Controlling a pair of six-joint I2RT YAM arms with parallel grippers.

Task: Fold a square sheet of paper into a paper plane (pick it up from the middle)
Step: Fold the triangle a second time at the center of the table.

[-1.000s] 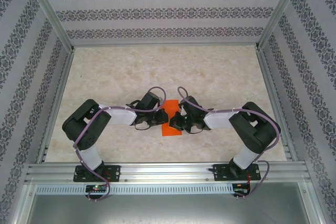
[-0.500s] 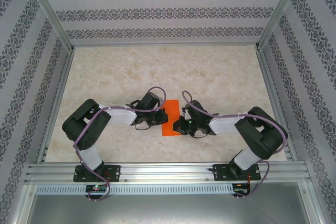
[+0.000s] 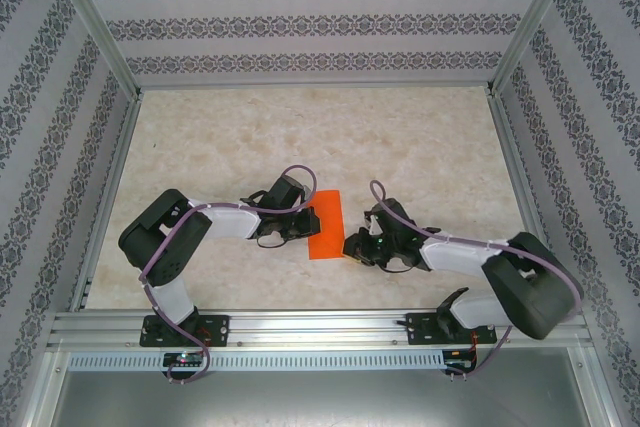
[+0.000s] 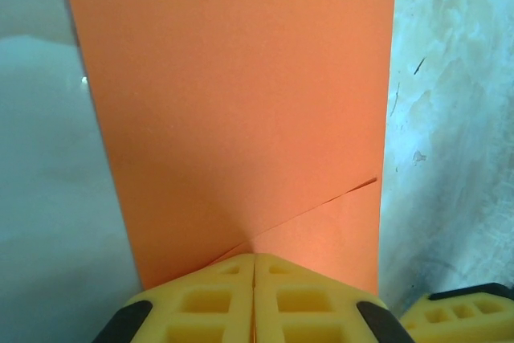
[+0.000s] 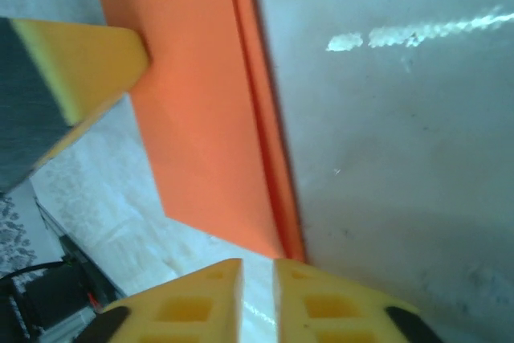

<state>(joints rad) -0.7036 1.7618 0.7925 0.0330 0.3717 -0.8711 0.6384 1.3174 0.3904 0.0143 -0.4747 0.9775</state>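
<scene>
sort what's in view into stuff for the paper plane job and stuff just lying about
For the job: partly folded orange paper; left jaws, shut on its edge; right jaws, slightly apart beside it.
Just there: marbled table; patterned walls; metal frame.

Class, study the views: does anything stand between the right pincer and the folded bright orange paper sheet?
Nothing visible does. The right pincer faces a corner of the folded bright orange paper sheet across marbled table; the left pincer touches its far side.

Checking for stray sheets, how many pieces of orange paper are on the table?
1: the folded orange paper lies mid-table between the left gripper and the right gripper. Arms could hide others.
</scene>
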